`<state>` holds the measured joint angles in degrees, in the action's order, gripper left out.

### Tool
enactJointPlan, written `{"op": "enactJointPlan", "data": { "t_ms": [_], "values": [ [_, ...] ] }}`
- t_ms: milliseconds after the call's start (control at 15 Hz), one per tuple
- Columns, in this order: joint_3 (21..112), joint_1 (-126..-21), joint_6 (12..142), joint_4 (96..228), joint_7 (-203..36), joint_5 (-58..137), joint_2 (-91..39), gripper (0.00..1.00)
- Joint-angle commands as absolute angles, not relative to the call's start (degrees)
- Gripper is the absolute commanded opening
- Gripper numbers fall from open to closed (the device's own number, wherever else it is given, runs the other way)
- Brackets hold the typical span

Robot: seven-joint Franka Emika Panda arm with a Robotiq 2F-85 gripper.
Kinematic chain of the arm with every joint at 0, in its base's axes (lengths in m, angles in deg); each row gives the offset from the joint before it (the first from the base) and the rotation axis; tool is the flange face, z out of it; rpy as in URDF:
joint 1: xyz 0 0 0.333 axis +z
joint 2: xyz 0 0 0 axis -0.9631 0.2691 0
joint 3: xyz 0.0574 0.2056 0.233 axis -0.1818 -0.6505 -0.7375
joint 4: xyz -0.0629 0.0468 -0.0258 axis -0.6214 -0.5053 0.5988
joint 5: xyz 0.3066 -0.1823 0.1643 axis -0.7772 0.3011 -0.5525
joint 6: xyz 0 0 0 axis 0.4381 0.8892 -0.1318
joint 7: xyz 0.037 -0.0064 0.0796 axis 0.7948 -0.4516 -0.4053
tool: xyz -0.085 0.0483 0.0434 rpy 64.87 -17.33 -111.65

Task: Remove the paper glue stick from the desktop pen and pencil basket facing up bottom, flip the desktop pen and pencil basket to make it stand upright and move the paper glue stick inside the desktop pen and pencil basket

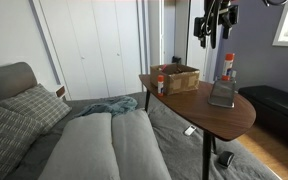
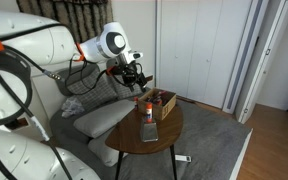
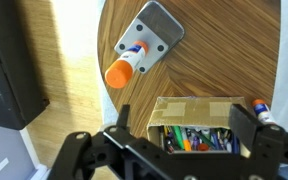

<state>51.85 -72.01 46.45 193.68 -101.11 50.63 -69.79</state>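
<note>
While jaws gape, gripper (image 1: 213, 40) hovers (overhead).

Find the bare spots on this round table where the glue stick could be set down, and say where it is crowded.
Free: the table is bare in front of the mesh basket and cardboard box, up to its near rim. Crowded: the far side, where the box and a small red-topped container sit close together.

Wooden table (image 1: 199, 108) — mesh basket (image 1: 222, 94) (bottom up), cardboard box (image 1: 179, 78), red-capped container (image 1: 161, 84).
</note>
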Motion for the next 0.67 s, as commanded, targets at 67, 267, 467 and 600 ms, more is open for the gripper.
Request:
{"op": "enactJointPlan", "data": {
  "t_ms": [67,267,467,600],
  "values": [
    [56.5,-75.1,46.6,194.7,-97.9,49.9,-69.8,1.00],
    [60.0,-75.0,46.7,194.9,-92.9,46.2,-68.7,1.00],
    [62.6,-74.5,46.4,195.4,-88.3,41.2,-67.8,1.00],
    [63.5,-74.4,46.1,195.4,-86.0,38.1,-67.0,1.00]
  ]
}}
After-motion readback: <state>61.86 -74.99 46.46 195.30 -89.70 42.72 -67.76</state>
